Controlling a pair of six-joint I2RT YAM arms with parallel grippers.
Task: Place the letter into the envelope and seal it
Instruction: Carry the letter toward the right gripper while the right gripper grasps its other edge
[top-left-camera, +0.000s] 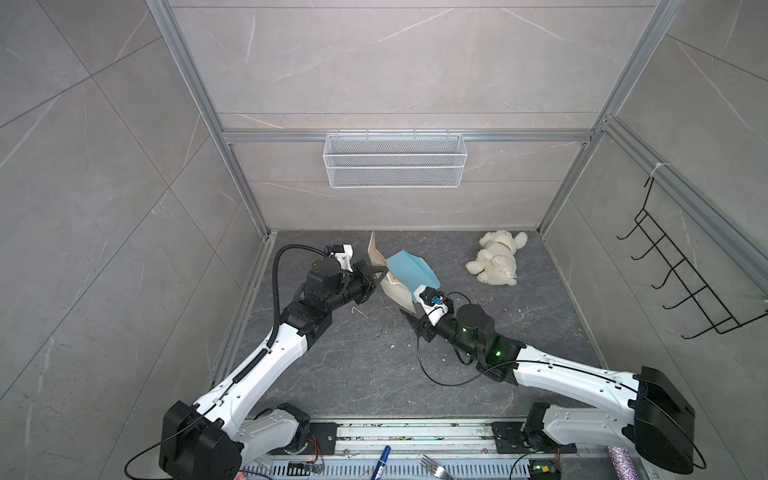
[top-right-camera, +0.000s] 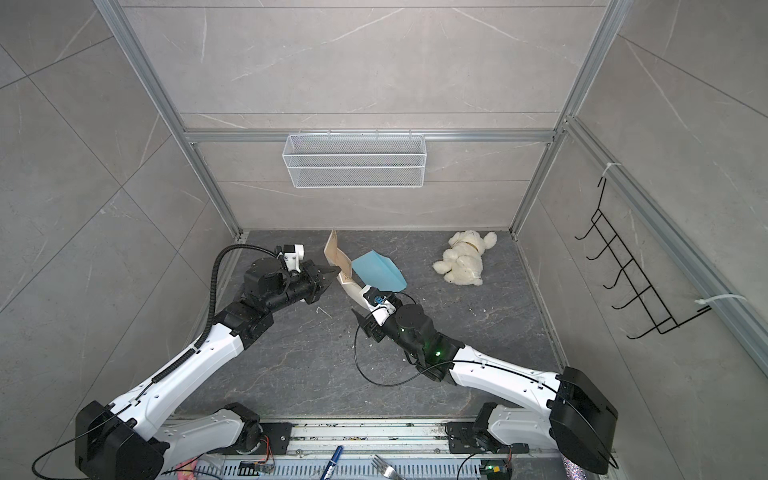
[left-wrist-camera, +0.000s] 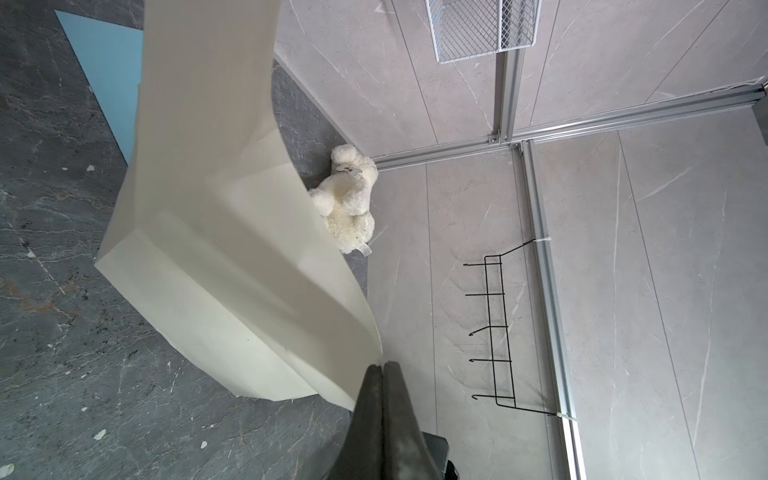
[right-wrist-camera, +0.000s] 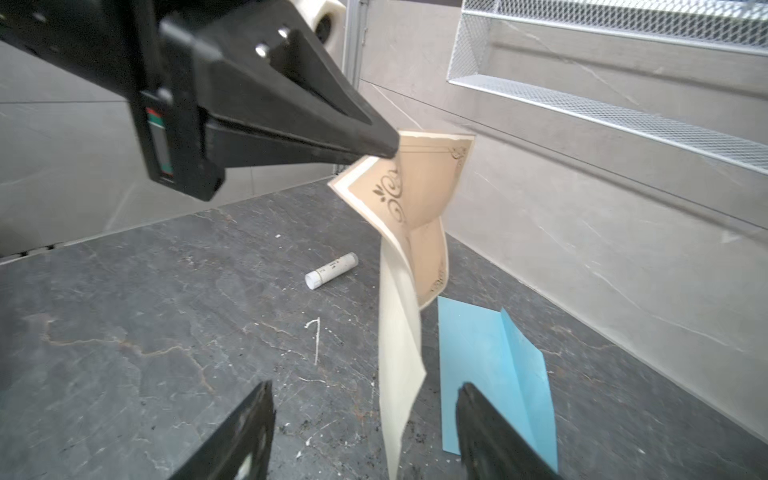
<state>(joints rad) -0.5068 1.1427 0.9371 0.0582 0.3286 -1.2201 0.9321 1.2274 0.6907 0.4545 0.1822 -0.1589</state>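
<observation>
L gripper (top-left-camera: 382, 272) clenched on letter (top-left-camera: 395, 291) top edge, sheet hanging curled. R gripper (right-wrist-camera: 365, 388) jaws apart, sheet's lower end between them. We log envelope (top-left-camera: 409, 270) flat on floor (top-left-camera: 374, 374), 3 o'clock of letter in both top views.

Grey marble-look walls (top-left-camera: 374, 62), dark stone floor (top-left-camera: 374, 374); white mesh basket (top-left-camera: 395, 176), black hook rack (top-left-camera: 685, 270)

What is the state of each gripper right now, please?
Left gripper: jaws shut on the letter.
Right gripper: jaws open, holding nothing.
</observation>
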